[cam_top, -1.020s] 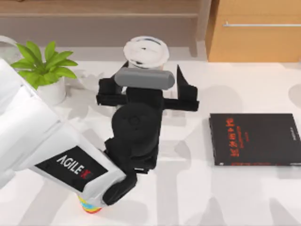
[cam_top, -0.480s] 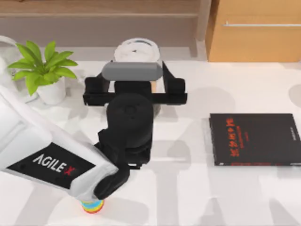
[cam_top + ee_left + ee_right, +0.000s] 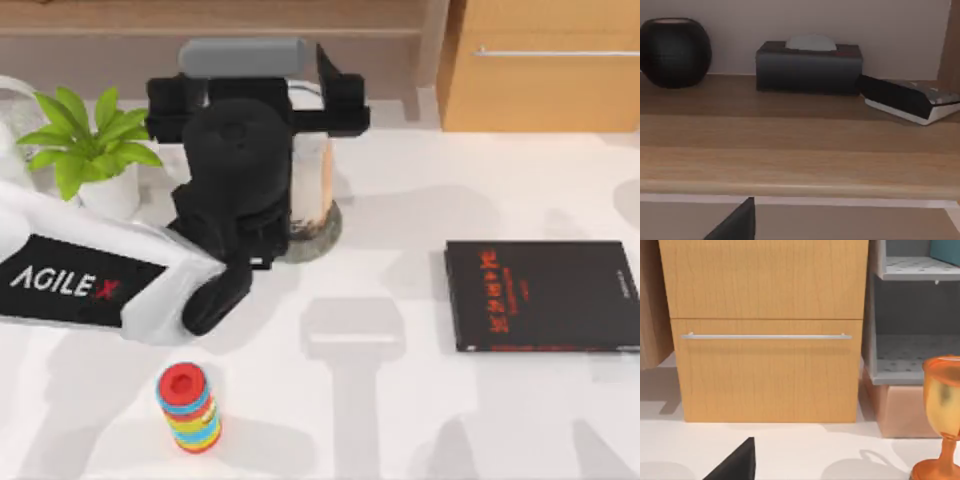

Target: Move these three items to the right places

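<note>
A: Top view first. Where is the cup?

B: It stands upright on the grey coaster, in the back part of the table, a little left of the middle. Our left gripper hangs over it and partly hides it. The jaws are wide apart and they hold nothing.

A: So we judge that the cup is already at its place?

B: We think so. The black book lies flat at the right with nothing on it, and the stack of coloured rings stands near the front, left of the middle.

A: How will the cup handle, if we must correct it?

B: Probably it is tall and full, so it tips easily. The clear wall looks smooth and slippery, and the lid may come off. We would take it from the side at the middle of the body, never at the lid, and press gently.

A: And the rings?

B: Light, we guess, but the rings may be loose. Better to hold it low.

A: Left wrist view?

B: We face a wooden shelf with a tissue box and a round black pot.

A: Right wrist view?

B: Our right gripper is parked in front of a wooden drawer cabinet, near an orange goblet. Whether it is apart or together, we cannot tell.
</note>
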